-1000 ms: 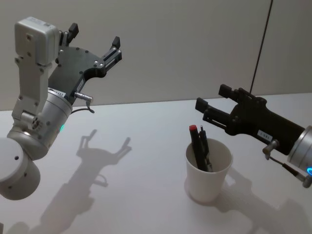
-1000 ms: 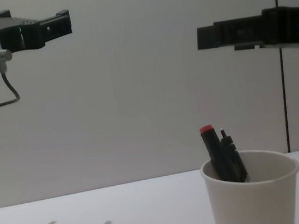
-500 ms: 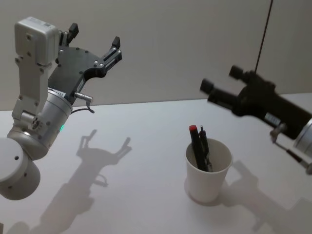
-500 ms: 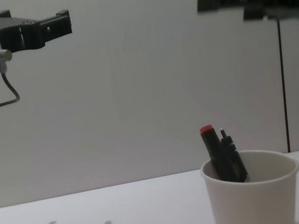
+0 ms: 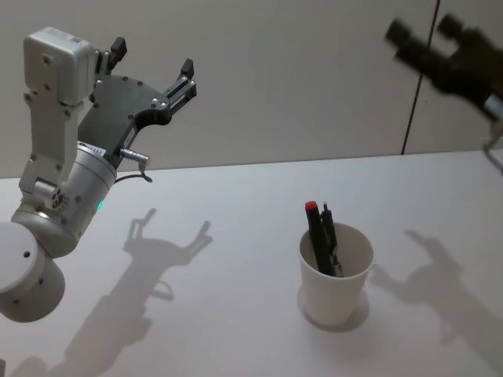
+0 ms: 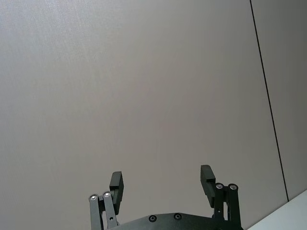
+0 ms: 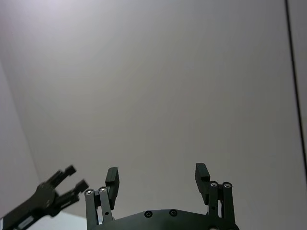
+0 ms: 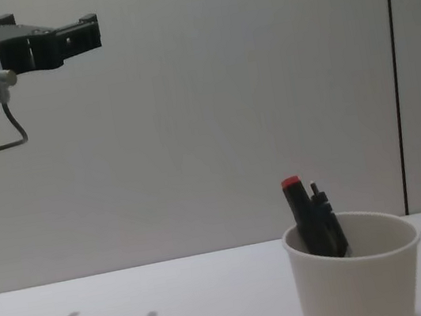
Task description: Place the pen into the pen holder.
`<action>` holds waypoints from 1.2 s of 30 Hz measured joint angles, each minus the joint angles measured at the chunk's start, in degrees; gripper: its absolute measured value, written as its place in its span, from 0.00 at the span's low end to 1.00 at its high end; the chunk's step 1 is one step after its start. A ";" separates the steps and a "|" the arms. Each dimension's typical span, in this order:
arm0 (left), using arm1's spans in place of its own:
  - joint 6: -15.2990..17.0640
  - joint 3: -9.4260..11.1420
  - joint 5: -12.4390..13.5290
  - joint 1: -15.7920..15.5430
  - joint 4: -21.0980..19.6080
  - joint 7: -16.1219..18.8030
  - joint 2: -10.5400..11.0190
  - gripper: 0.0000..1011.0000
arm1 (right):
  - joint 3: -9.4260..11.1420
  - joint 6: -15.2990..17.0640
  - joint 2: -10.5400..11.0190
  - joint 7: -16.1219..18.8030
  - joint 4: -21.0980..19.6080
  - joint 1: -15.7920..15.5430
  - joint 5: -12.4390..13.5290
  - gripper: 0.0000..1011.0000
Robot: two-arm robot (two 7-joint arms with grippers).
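pens (image 5: 322, 236), a red-capped one among them, lean inside the pen holder (image 5: 336, 276) on the bench (image 5: 236, 330), so the job looks finished; right end effector (image 5: 428, 30) hangs high, spread and empty, left end effector (image 5: 151, 61) parked, also spread.

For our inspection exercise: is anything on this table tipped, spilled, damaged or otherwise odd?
Nothing stands out. The pen holder stands upright on the table, with the pens leaning inside it. The left gripper and right gripper are both raised, open and empty.
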 joint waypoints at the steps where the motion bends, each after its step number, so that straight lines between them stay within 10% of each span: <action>1: 0.00 0.00 0.00 0.00 0.01 0.00 0.00 0.99 | 0.58 -0.50 -0.07 -0.63 0.08 0.46 0.41 0.99; 13: -0.41 3.78 1.68 -0.61 4.07 -0.59 -1.22 0.99 | 1.14 -0.72 -1.21 -0.61 0.94 -0.16 -1.47 0.99; 22: -1.11 9.45 4.37 -1.54 10.23 -1.60 -3.07 0.99 | 2.26 -0.71 -4.47 0.49 3.38 -2.55 -7.79 0.99; 36: -1.30 10.85 5.02 -1.78 11.70 -1.89 -3.53 0.99 | 4.13 -0.74 -9.92 2.17 7.39 -6.43 -18.25 0.99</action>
